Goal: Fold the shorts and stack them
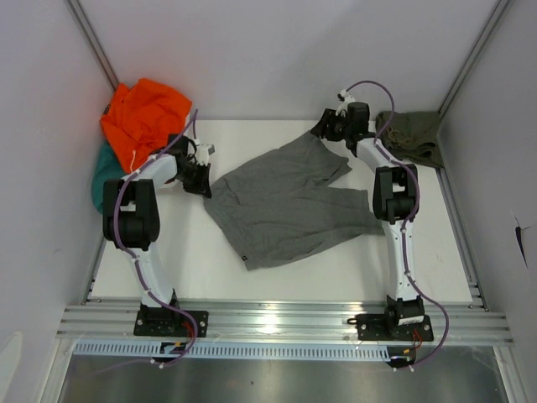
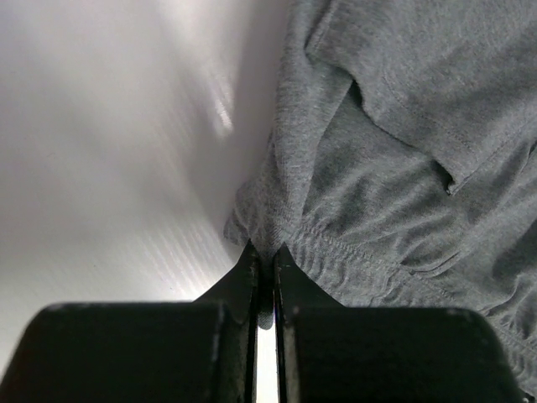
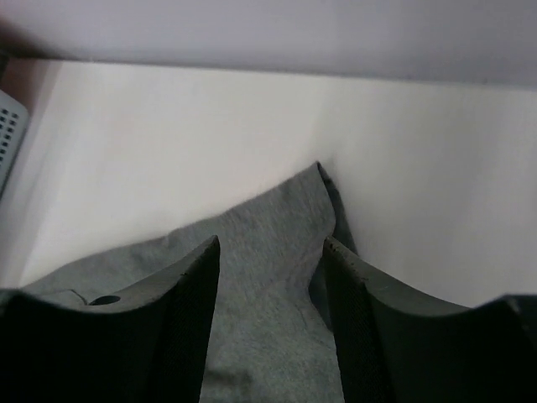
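At the worktop's [image 1: 336,269] 10 o'clock corner lie one orange garment [image 1: 143,113] and one teal garment [image 1: 102,176]. The left tool [image 2: 267,256], clenched, pinches the 9 o'clock edge of the one grey shorts [image 1: 285,201], spread mid-worktop. The right tool [image 3: 271,243] is released, jaws apart over their 1 o'clock corner, gripping nothing. One olive shorts [image 1: 415,134] lies at 2 o'clock.

White table [image 1: 319,269] fills middle of top view. Orange garment [image 1: 144,117] crumpled in corner at 10 o'clock, against wall. Teal garment [image 1: 104,176] touching it, toward 9 o'clock, partly under orange one. Pale walls [image 1: 277,50] close three sides. Ribbed metal rail [image 1: 285,321] along near edge at 6 o'clock; perforated strip [image 1: 109,348] just below rail.
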`<state>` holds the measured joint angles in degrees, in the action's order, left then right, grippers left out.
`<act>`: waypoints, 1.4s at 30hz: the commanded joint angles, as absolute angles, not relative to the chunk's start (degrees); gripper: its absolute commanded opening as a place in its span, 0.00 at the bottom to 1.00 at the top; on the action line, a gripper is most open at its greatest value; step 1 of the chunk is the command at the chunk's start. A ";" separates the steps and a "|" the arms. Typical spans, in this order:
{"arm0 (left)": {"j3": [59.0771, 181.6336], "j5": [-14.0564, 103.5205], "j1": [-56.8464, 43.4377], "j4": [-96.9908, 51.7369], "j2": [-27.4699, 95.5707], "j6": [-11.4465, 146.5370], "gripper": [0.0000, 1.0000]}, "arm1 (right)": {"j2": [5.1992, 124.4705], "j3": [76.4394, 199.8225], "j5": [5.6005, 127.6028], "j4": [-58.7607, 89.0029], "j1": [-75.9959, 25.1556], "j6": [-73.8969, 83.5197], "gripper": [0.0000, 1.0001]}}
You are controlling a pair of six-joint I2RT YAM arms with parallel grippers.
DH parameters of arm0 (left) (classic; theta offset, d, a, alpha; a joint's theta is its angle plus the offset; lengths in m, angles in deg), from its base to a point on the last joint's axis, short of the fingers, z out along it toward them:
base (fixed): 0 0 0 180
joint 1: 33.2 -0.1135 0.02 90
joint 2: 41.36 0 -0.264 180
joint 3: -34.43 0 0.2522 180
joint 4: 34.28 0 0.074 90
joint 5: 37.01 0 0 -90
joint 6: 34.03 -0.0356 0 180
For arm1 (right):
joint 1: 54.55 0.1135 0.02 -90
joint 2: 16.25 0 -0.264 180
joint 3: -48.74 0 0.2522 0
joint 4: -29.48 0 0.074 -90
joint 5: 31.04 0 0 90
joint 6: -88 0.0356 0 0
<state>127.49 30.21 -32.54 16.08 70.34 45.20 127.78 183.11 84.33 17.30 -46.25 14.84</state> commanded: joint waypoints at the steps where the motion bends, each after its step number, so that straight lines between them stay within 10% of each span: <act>1: 129.66 30.58 -31.45 16.48 70.35 43.49 0.00 | 131.14 187.74 85.15 11.67 -45.59 13.55 0.54; 17: 128.69 31.99 -30.92 15.78 68.42 42.52 0.00 | 136.86 196.35 71.97 9.47 -41.10 10.83 0.41; 33: 128.61 32.69 -30.22 16.13 68.25 41.90 0.00 | 141.43 204.61 65.99 6.49 -41.45 8.37 0.52; 42: 128.52 32.60 -30.22 16.39 68.16 41.82 0.00 | 141.69 205.76 71.53 0.78 -41.28 7.93 0.26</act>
